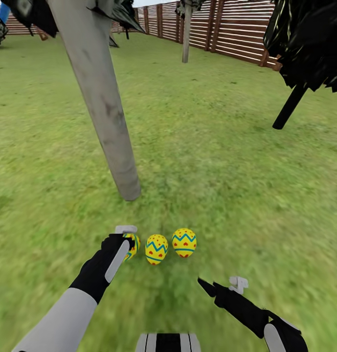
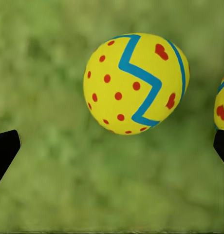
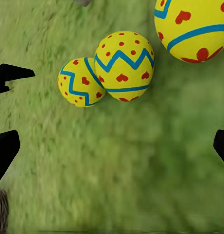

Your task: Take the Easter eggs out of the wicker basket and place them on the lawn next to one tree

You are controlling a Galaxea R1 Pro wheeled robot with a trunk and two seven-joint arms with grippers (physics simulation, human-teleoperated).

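Head view: three small yellow Easter eggs with red dots and blue-green zigzag bands lie in a short row on the mottled green lawn (image 1: 227, 161), near the foot of a smooth pale grey tree trunk (image 1: 102, 107) that leans up toward the top left. The left egg (image 1: 132, 244) is partly hidden behind the left gripper (image 1: 125, 233); the middle egg (image 1: 156, 249) and right egg (image 1: 184, 242) sit just beside each other, all well inside the lawn and far from the dark brown horizontal-slat wooden fence (image 1: 236, 29) along its far edge. A dark tree with a thin black trunk (image 1: 289, 106) stands to the right. The right gripper (image 1: 222, 286) hangs low, nearer the robot, apart from the eggs.

Left wrist view: one egg (image 2: 136, 83) hangs in the centre over blurred grass, and the edge of a second egg (image 2: 221, 102) is just beside it. The black fingertips (image 2: 5, 148) sit wide apart at the frame's sides, touching nothing.

Right wrist view: all three eggs on grass, two overlapping (image 3: 80, 83) (image 3: 124, 66), the third (image 3: 197, 27) close by. The fingertips (image 3: 6, 148) are spread, empty. A bit of tan wicker (image 3: 0, 209) shows at the corner; what it belongs to I cannot tell.
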